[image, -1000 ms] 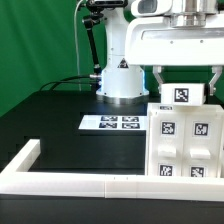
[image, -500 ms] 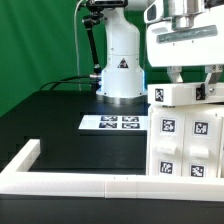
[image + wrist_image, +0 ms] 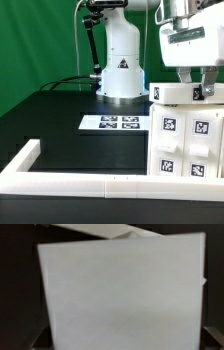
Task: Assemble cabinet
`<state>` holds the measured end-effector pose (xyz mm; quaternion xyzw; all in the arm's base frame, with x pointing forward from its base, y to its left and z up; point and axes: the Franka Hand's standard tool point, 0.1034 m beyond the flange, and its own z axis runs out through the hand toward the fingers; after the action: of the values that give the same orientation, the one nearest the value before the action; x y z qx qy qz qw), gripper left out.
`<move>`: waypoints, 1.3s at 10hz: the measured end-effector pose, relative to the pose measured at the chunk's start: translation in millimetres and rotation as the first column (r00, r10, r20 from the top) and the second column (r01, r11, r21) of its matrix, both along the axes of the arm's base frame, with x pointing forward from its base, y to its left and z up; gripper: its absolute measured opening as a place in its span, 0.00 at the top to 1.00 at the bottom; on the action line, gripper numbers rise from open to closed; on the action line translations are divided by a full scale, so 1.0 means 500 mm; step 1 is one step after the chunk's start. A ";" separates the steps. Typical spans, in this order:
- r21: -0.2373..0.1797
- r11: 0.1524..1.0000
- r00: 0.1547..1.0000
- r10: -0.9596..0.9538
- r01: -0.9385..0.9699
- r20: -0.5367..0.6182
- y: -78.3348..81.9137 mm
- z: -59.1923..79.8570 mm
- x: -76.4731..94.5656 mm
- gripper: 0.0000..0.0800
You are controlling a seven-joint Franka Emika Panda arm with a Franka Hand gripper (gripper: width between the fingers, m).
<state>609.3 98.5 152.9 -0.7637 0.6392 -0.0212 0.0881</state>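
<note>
over the last second the gripper (image 3: 188, 81), jaws clamped on the small white block (image 3: 178, 96), has held it on the cabinet shell (image 3: 185, 140) at the table's (image 3: 60, 125) near edge, exterior view's right, so this part looks seated and ready for release.

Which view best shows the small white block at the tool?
Exterior view: the small matte white rectangular block sits between the tool's fingers, over the white tagged cabinet shell. Wrist view shows a blank white face filling most of the picture.
</note>
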 end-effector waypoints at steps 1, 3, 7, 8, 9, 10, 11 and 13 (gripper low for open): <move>-0.002 1.000 1.000 0.016 -0.016 0.002 0.001 0.000 0.000 0.29; -0.004 0.996 0.996 0.084 -0.084 0.017 0.002 0.011 0.002 0.03; 0.010 0.993 0.992 0.118 -0.118 0.050 0.010 0.049 0.004 0.00; 0.005 0.990 0.989 0.142 -0.142 0.050 0.010 0.046 0.003 0.00; -0.006 0.983 0.982 0.184 -0.184 0.043 0.011 0.043 0.002 0.00; -0.020 0.962 0.962 0.271 -0.271 0.031 0.014 0.040 0.005 0.00; -0.070 0.892 0.892 0.449 -0.446 0.040 0.013 0.043 0.010 0.00; -0.109 0.757 0.758 0.651 -0.645 0.037 0.005 0.047 0.012 0.00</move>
<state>615.2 101.3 176.3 -0.9395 0.3302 -0.0456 0.0786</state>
